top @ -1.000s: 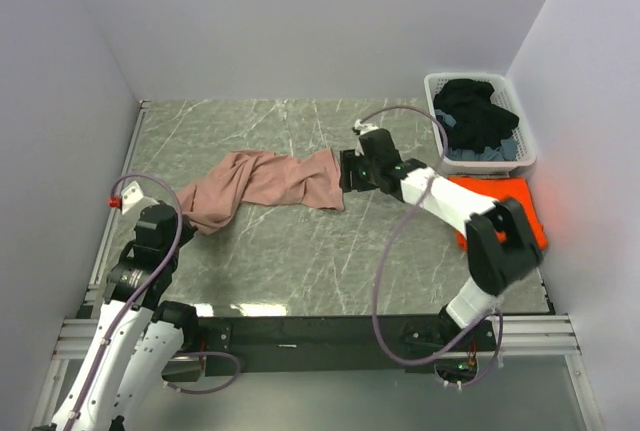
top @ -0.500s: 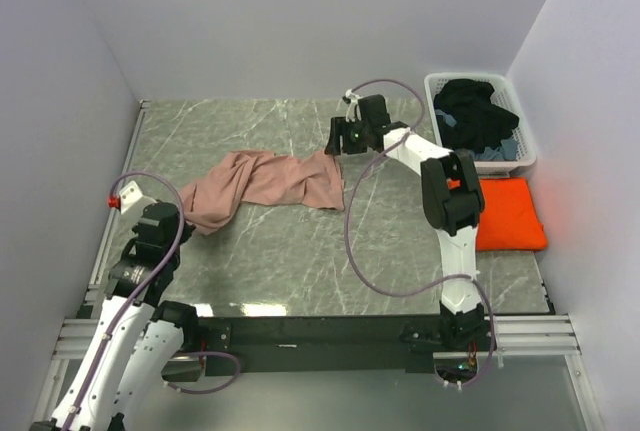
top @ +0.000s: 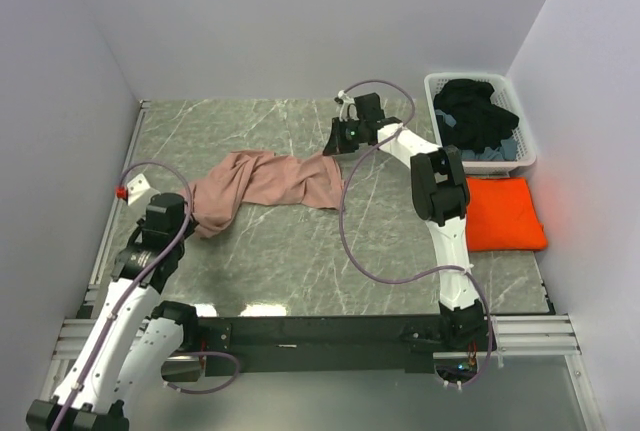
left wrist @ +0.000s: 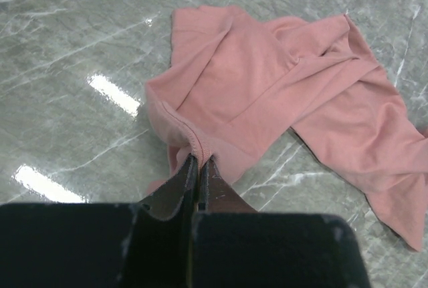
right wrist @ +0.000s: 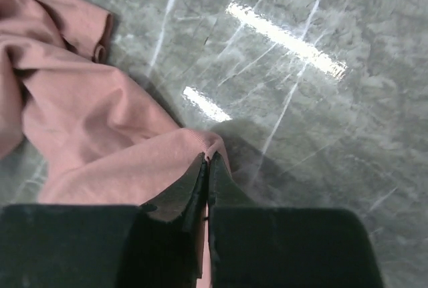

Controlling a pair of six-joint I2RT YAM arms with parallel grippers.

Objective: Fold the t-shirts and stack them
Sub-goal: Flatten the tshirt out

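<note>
A dusty-pink t-shirt (top: 265, 183) lies crumpled in a long strip across the middle of the table. My left gripper (top: 190, 213) is shut on its near left end; in the left wrist view the hem (left wrist: 195, 146) is pinched between the fingers. My right gripper (top: 331, 149) is shut on the shirt's far right corner (right wrist: 208, 149), with the fabric folded between the closed fingers. A bright-orange t-shirt (top: 505, 213) lies folded flat at the right side of the table, apart from both grippers.
A white laundry basket (top: 478, 119) holding dark clothes stands at the back right, just behind the orange tee. Grey walls close in the table on the left, back and right. The right arm reaches far across the table towards the back.
My right arm swung from above the shirt's right end to its far corner and shut its jaws on the fabric. The left arm shifted slightly right, still holding the hem.
</note>
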